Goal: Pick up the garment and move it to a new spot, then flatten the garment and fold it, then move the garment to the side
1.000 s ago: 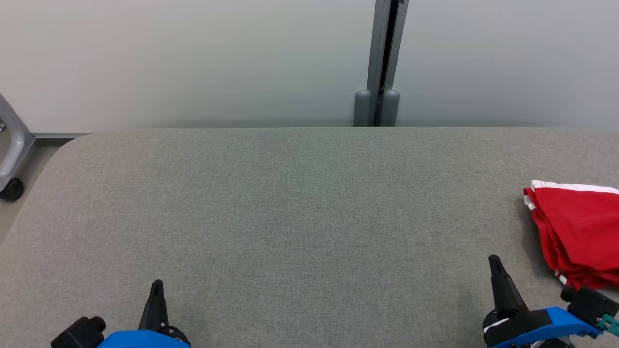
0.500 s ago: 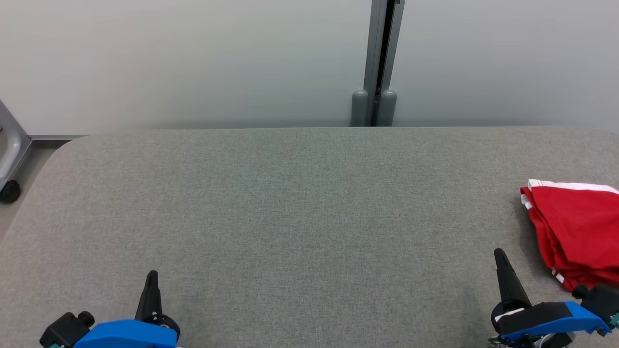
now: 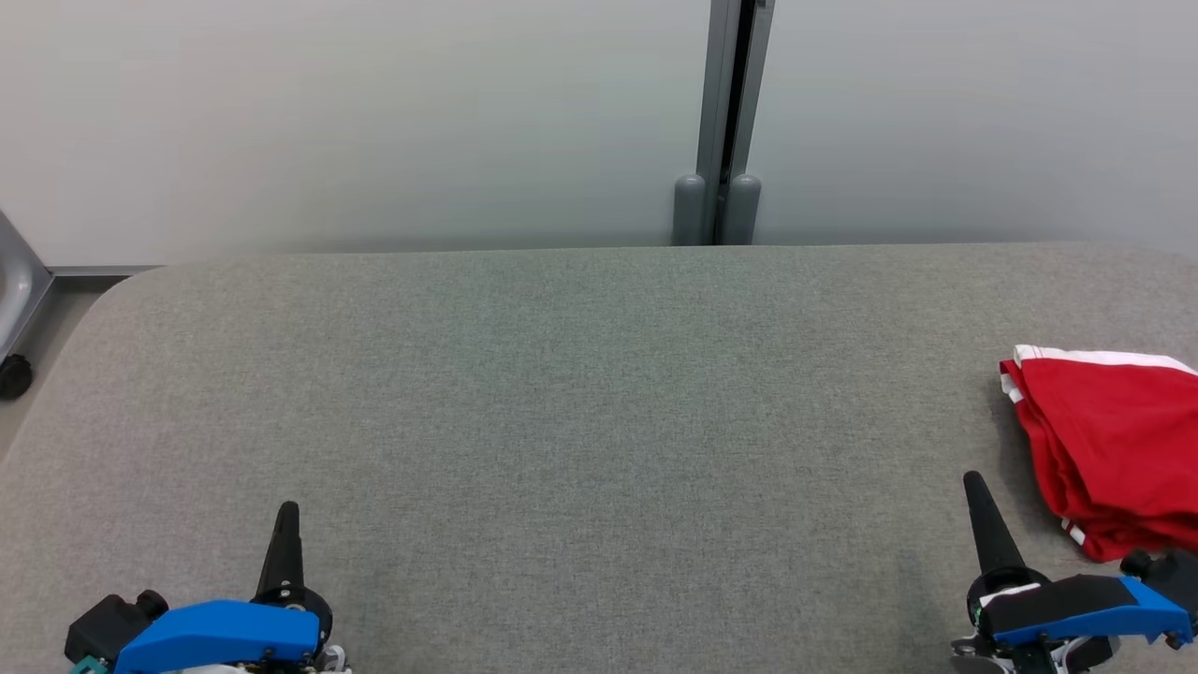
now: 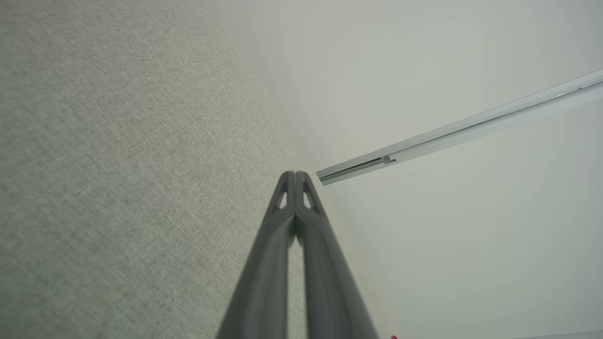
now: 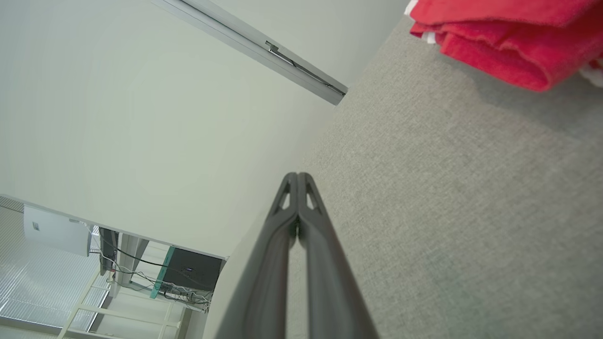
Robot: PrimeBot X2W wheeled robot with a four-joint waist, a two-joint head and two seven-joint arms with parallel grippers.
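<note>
The garment (image 3: 1114,440) is red with white trim, folded into a bundle at the right edge of the grey fabric table (image 3: 580,393). In the right wrist view its folded red edge (image 5: 509,42) lies at the top right. My right gripper (image 3: 973,482) is shut and holds nothing, its tip just left of the garment's near corner and apart from it. Over the table's front left, my left gripper (image 3: 286,510) is shut and holds nothing. Both wrist views show the fingertips pressed together (image 4: 295,175) (image 5: 297,175).
A pale wall with a grey vertical post (image 3: 723,122) stands behind the table. A grey frame with a castor wheel (image 3: 13,374) stands off the table's left edge. The right wrist view shows desks and equipment (image 5: 188,270) in the distance.
The head camera has shifted a little, so the post and garment sit slightly further left. Both grippers show more of their blue bodies and sit a little higher in view. The garment has not moved.
</note>
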